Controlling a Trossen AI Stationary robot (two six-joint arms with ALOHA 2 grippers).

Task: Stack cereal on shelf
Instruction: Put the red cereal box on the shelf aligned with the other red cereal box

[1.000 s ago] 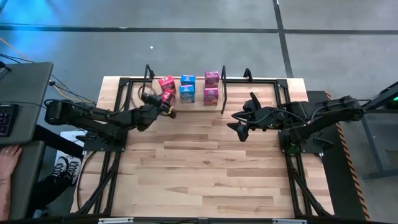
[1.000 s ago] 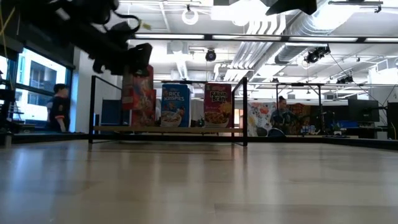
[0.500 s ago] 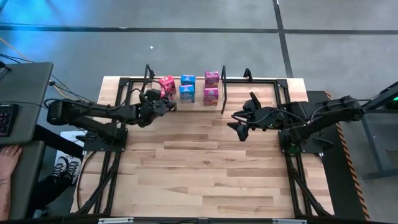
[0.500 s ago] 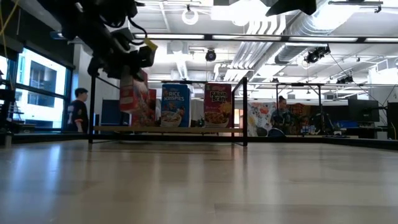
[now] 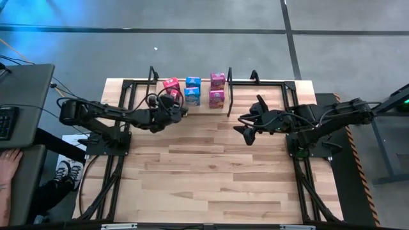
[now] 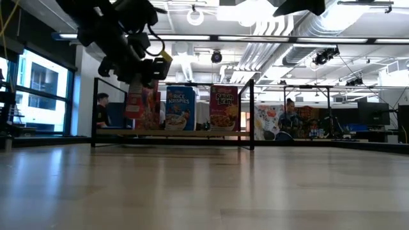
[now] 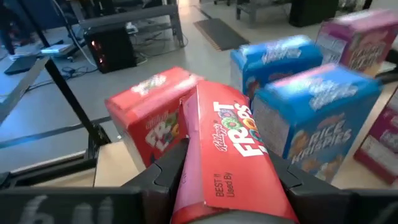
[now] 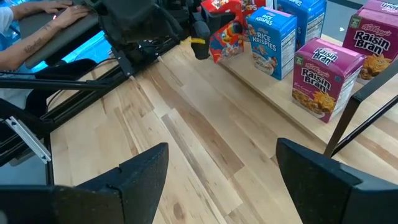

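Note:
My left gripper (image 5: 171,107) is shut on a red Froot Loops box (image 7: 231,155) at the shelf's left end, in front of a second red box (image 7: 151,112) standing on the shelf (image 6: 204,133). Two blue Rice Krispies boxes (image 5: 192,89) and two magenta Raisin Bran boxes (image 5: 216,89) stand upright on the shelf board to its right. My right gripper (image 8: 230,180) is open and empty above the table to the right of the shelf; it also shows in the high view (image 5: 246,131). My left gripper pinches the red box by its upper end (image 7: 205,186) between its two fingers (image 7: 168,168), one on each side. The fingers slant down toward the far edge. The box hangs below them (image 6: 137,105), slightly tilted; whether its lower end touches the shelf board I cannot tell.
The shelf's black upright end rails (image 5: 230,94) and the table's black frame (image 5: 128,96) stand near the left arm. The plank tabletop (image 5: 204,166) stretches toward the near edge. People show in the room beyond, and a person's hand rests at a desk on the left (image 5: 7,160).
My left gripper has barely moved, still holding the red box at the shelf in front of the other red box. It has stayed shut on the box.

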